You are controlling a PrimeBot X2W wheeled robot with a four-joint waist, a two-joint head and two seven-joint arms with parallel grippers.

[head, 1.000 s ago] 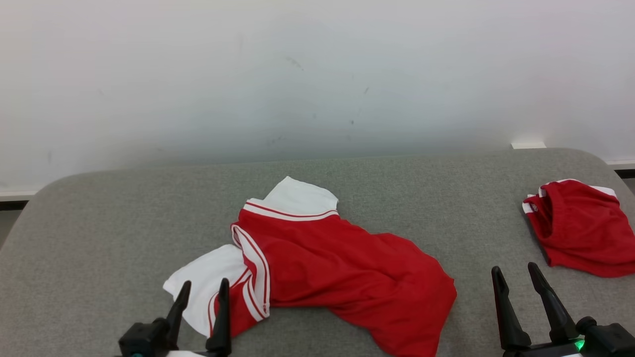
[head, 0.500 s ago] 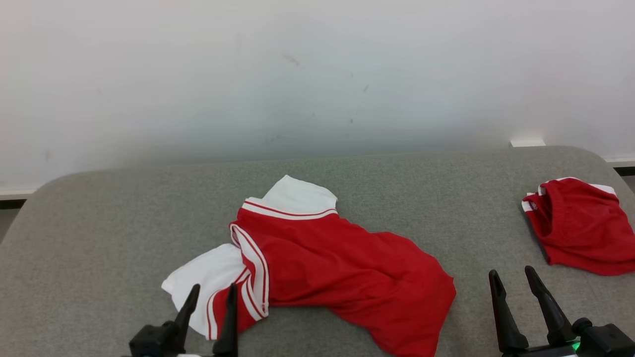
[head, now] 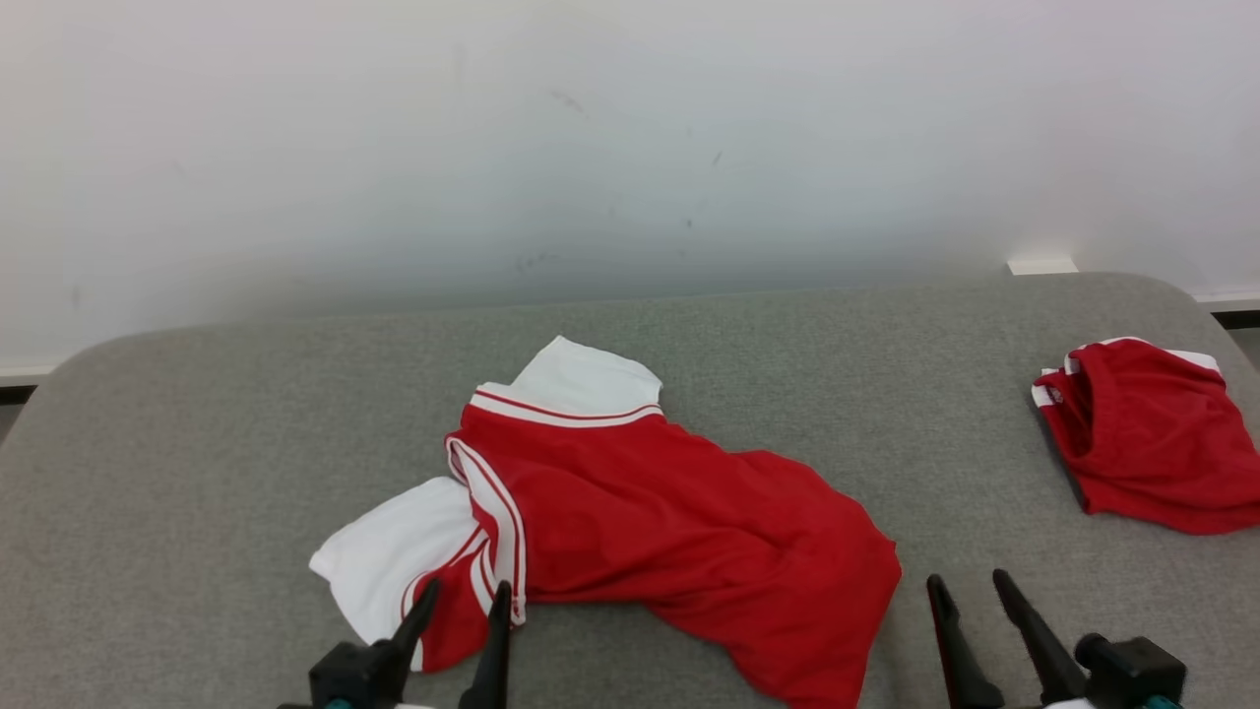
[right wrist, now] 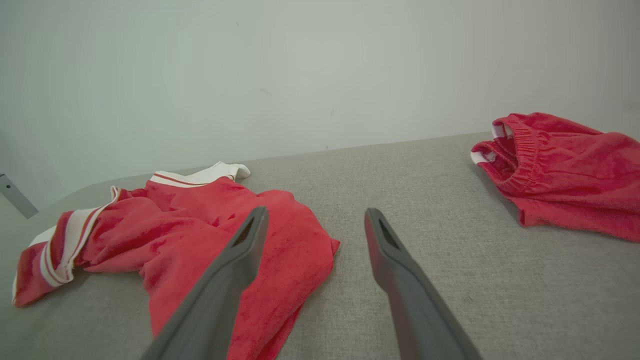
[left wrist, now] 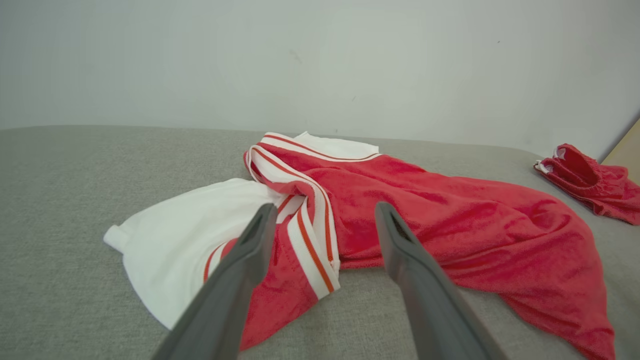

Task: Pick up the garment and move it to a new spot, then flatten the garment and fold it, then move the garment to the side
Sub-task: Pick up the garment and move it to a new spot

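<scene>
Light: bright, soft and even, seemingly from above.
Shadows: faint; a thin dark rim under the garment on the grey table.
Wall: washed pale, hazy just above the table's far edge.
Sharpness: cloth weave crisp in the wrist views.

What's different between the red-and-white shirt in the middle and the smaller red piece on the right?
The shirt is larger and sprawled; the red piece is a compact heap. The shirt has wide white sleeves and striped trim; the red piece shows slivers of white. The shirt lies in the middle of the table; the red piece sits near its right edge. Both are red cloth on the same grey top.
</scene>
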